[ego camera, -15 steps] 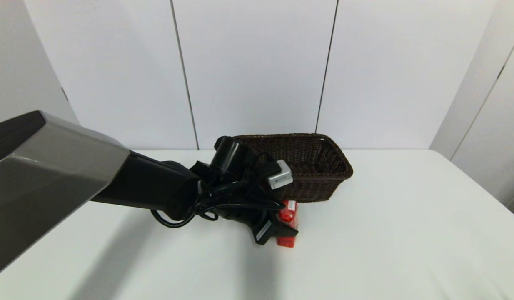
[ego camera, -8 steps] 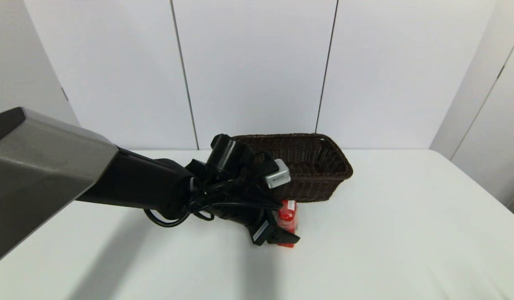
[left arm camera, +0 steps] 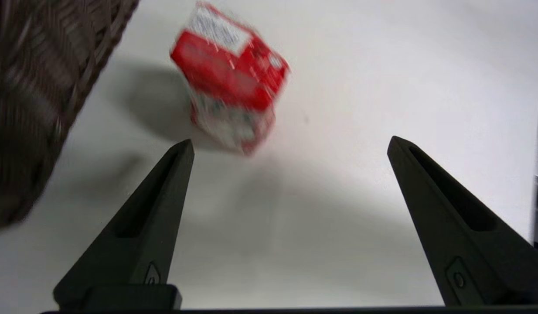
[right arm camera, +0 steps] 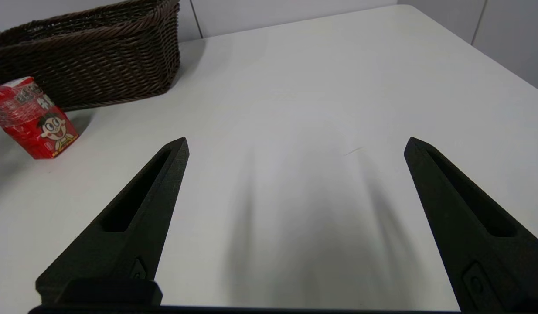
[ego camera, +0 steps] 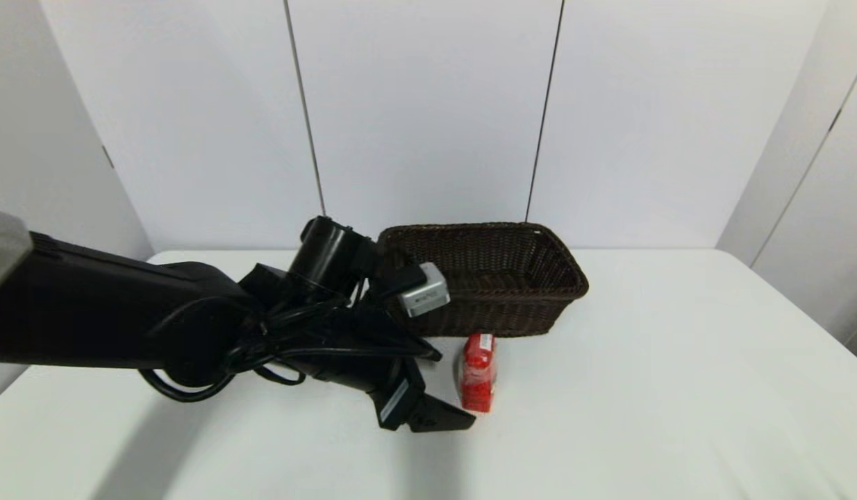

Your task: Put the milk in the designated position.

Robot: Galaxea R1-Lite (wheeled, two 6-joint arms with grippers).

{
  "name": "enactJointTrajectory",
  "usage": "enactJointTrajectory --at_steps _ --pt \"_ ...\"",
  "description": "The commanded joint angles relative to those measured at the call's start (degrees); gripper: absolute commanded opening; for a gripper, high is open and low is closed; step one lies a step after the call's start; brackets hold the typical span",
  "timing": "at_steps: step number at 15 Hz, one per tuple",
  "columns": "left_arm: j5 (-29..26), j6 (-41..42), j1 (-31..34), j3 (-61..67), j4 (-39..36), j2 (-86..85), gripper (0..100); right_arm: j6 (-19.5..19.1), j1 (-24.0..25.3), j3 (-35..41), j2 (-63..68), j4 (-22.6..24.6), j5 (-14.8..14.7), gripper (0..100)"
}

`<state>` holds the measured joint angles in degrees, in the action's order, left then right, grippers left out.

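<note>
Step in hand: you judge the placing done, so back the left gripper (ego camera: 439, 417) straight away without brushing the carton.
Left jaws: spread wide, holding nothing.
Milk (ego camera: 478, 372): stands upright on the table (ego camera: 678, 389), free, just beyond your fingertips and off to one side, not between them.
Basket (ego camera: 526, 278): just behind the milk, a slim gap between.
Right gripper (right arm camera: 295, 144): parked low over bare table, jaws wide, well apart from the milk.
</note>
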<state>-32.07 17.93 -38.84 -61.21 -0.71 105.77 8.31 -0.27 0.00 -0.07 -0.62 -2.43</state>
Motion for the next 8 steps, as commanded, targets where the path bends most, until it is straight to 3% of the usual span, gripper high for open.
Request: enactJointTrajectory --at_steps 1,8 --pt "-0.18 0.09 3.60 7.51 2.38 -12.25 100 0.04 0.00 0.00 0.07 0.01 -0.04 100" --pt "-0.09 0.35 17.83 19.90 2.64 -33.26 100 0.04 0.00 0.00 0.07 0.01 -0.04 100"
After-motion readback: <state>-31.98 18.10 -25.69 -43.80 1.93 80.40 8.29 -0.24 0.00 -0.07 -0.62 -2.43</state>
